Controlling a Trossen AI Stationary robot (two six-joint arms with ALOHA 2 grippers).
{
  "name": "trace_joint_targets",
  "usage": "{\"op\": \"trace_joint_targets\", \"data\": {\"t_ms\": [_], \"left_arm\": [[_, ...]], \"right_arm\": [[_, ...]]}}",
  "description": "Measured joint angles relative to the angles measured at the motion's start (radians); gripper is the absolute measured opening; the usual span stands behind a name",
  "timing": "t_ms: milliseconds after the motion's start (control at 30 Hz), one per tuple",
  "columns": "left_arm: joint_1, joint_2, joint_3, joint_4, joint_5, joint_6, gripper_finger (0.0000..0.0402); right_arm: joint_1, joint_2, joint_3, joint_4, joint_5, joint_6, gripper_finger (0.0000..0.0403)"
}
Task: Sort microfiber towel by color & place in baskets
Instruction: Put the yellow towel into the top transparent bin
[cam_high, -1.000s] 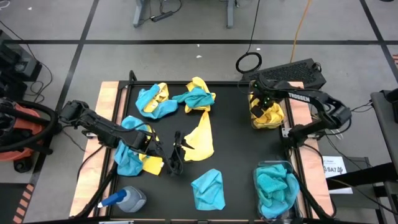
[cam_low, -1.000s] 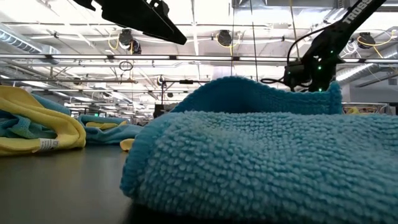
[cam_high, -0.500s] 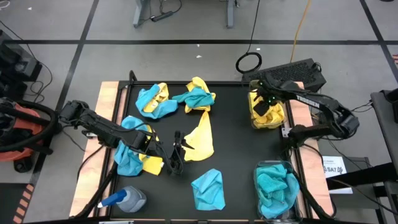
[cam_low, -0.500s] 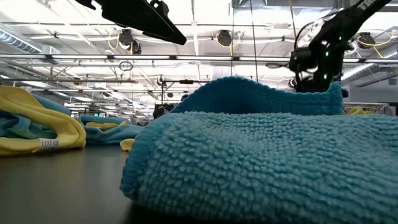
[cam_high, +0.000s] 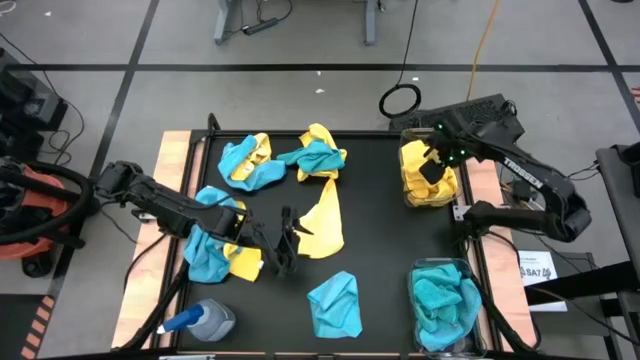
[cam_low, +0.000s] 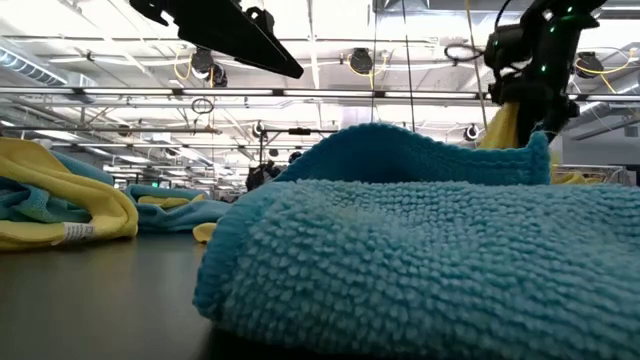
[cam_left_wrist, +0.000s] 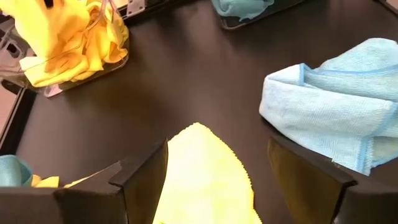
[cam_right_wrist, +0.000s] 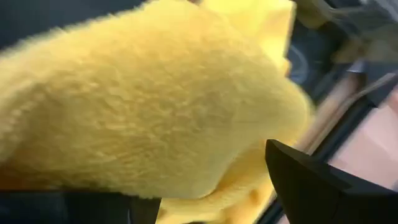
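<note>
The left gripper (cam_high: 288, 243) is hovering well above the table (cam_high: 380, 230), fingers (cam_left_wrist: 144, 180) spread wide apart and gripping nothing. A yellow towel (cam_high: 322, 222) is lying between and ahead of them, its long axis running away from the gripper. Far right of it, the right gripper (cam_high: 432, 168) is open above the basket (cam_high: 428, 178) of yellow towels.

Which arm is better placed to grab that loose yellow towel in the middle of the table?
Left. Its open hand already straddles the yellow towel mid-table, while the right hand is over the far basket of yellow towels.
</note>
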Motion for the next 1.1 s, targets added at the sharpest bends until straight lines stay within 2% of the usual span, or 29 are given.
{"op": "trace_joint_targets", "data": {"t_ms": [67,167,333,567,700,900,1000,1100], "left_arm": [[0.006,0.000,0.000,0.000,0.000,0.001,0.0283],[0.016,0.000,0.000,0.000,0.000,0.002,0.0283],[0.029,0.000,0.000,0.000,0.000,0.018,0.0283],[0.051,0.000,0.000,0.027,0.000,0.019,0.0283],[0.056,0.000,0.000,0.034,0.000,0.019,0.0283],[0.055,0.000,0.000,0.034,0.000,0.019,0.0283],[0.056,0.000,0.000,0.064,0.000,0.024,0.0283],[0.065,0.016,0.000,0.150,0.000,0.054,0.0283]], "right_arm": [[0.005,-0.018,0.013,-0.006,-0.056,0.005,0.0255],[0.017,-0.041,0.026,-0.006,-0.070,0.005,0.0248],[0.027,-0.039,0.027,0.002,0.047,-0.004,0.0205],[0.027,0.084,-0.014,-0.075,0.044,-0.048,0.0117],[0.027,0.179,-0.021,-0.140,0.113,-0.055,0.0089],[0.027,0.264,-0.021,-0.233,0.187,-0.091,0.0080],[0.027,0.265,-0.021,-0.253,0.165,-0.114,0.0085],[0.027,0.243,-0.021,-0.264,0.098,-0.138,0.0097]]}}
